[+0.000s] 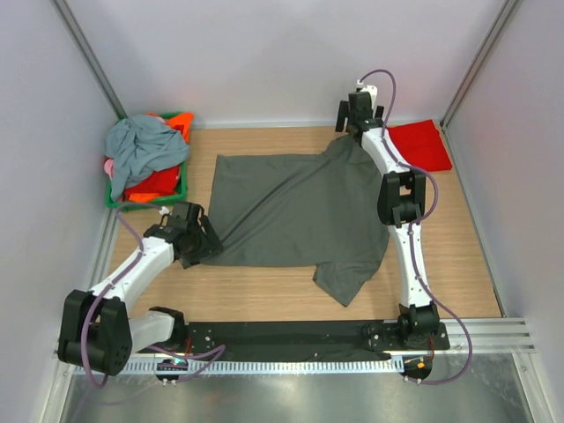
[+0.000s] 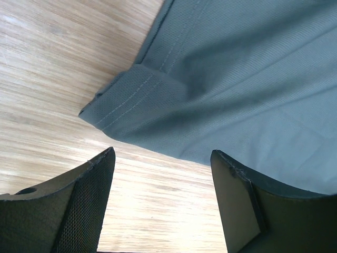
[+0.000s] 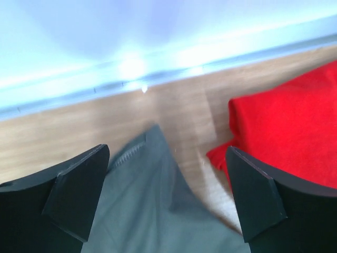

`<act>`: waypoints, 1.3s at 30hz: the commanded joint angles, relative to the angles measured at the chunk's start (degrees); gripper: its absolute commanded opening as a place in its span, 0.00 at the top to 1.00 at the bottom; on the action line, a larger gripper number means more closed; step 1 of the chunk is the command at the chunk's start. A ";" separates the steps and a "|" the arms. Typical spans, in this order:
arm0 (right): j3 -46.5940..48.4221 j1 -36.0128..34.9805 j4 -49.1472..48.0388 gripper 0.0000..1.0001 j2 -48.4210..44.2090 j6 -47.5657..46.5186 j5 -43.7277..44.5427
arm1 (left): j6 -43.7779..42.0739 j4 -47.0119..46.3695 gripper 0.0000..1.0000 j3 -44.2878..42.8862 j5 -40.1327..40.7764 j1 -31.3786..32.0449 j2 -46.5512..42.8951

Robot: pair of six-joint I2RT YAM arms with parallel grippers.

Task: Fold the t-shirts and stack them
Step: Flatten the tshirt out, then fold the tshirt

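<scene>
Left gripper (image 2: 163,158), jaws spread, has a hem corner of the grey t-shirt (image 2: 237,79) just ahead; right gripper (image 3: 167,158) — spread too — hangs above its sleeve. Flattening step, seemingly — next, draw both grippers back.

Cannot see the far right sleeve of the charcoal-grey t-shirt (image 1: 291,207): covered by the right arm (image 1: 397,194). Near left hem corner lost beneath the left gripper (image 1: 207,242) from above. Cropped at top and right in the left wrist view, at the bottom in the right wrist view. All blurred there, with the red t-shirt (image 3: 284,126) running off the right edge. Cannot count the garments in the green basket (image 1: 182,196) at the table's far left corner, mostly buried under a blue-grey t-shirt (image 1: 141,145).
</scene>
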State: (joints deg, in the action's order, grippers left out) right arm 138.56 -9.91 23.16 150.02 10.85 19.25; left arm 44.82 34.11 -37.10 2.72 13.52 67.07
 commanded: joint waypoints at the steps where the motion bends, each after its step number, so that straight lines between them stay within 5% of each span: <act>1: 5.57 -0.19 -3.31 0.00 0.11 -0.66 3.87 | 0.45 0.52 0.26 -1.65 -0.61 0.72 -1.85; 7: -14.43 -1.51 -8.56 0.00 -21.37 2.68 2.99 | 0.36 1.84 0.26 -3.32 0.80 1.07 -3.96; 14: -45.13 -9.66 3.55 0.01 -49.52 8.91 9.57 | -0.60 5.34 0.26 -8.14 -1.05 1.25 -7.65; 16: -58.15 -12.31 7.49 0.01 -60.24 14.88 12.48 | -4.36 9.81 0.24 -10.52 -0.53 1.25 -8.79; 20: -77.75 -20.04 12.87 0.03 -77.30 29.81 4.41 | -11.23 15.81 0.21 -17.11 0.62 1.25 -10.11; 21: -80.96 -26.50 15.23 0.04 -82.90 33.15 4.48 | -12.20 16.34 0.21 -17.47 0.71 1.25 -10.46; 26: -95.03 -47.45 27.27 0.05 -91.56 61.58 13.87 | -13.18 15.03 0.18 -15.82 -1.31 1.25 -11.87; 32: -99.27 -66.08 39.32 0.05 -90.16 82.99 15.56 | -13.18 14.67 0.18 -15.81 0.36 1.16 -12.05; 39: -111.56 -69.19 29.26 0.18 -98.22 91.71 11.88 | -12.65 14.32 0.18 -15.28 0.53 1.25 -14.60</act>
State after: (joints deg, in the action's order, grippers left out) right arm 30.94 -78.70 56.71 56.25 93.86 30.02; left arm 32.75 48.62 -52.53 2.63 14.61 54.08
